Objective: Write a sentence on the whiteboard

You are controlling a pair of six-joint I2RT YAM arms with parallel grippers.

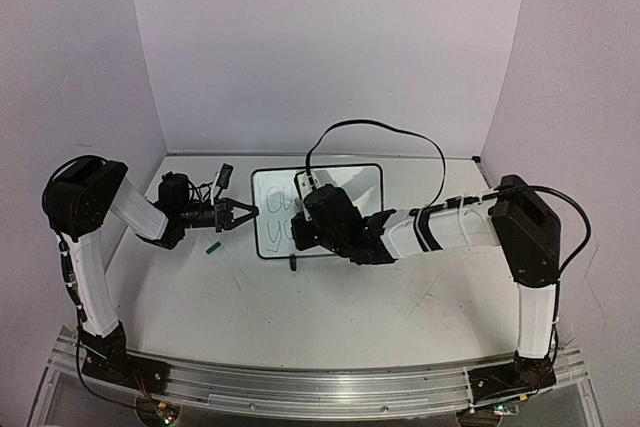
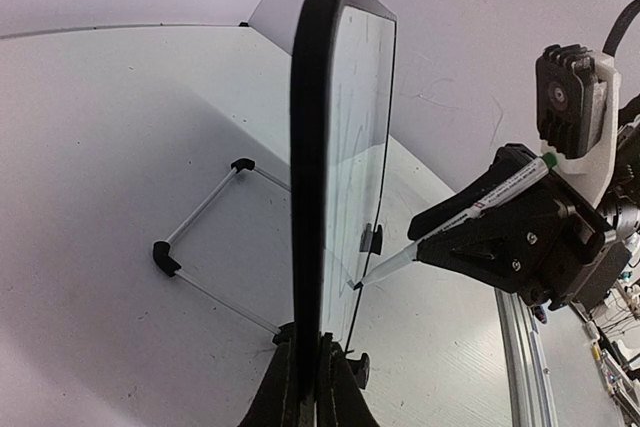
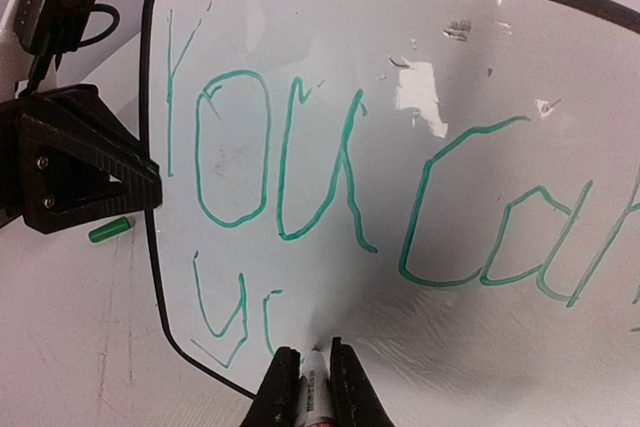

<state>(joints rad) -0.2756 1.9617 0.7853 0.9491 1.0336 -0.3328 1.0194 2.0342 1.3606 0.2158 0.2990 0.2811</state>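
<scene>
The whiteboard (image 1: pixel 360 182) stands upright on the table, held by its left frame edge in my shut left gripper (image 1: pixel 245 215). In the left wrist view the board (image 2: pixel 308 127) is edge-on, with the jaws (image 2: pixel 312 379) clamped on its black frame. My right gripper (image 3: pixel 315 362) is shut on a marker (image 3: pixel 317 394), whose tip touches the board's lower left area. The sentence (image 3: pixel 282 177) is in green: "You ca" and part of another letter on top, "y" and an unfinished letter below. From the left wrist, the marker (image 2: pixel 480 205) slants onto the board face.
A green marker cap (image 1: pixel 213 244) lies on the tabletop left of the board, below the left gripper. The board's wire stand with black feet (image 2: pixel 165 259) reaches out behind it. Purple walls close in the back and sides. A black cable arcs over the right arm (image 1: pixel 440 162).
</scene>
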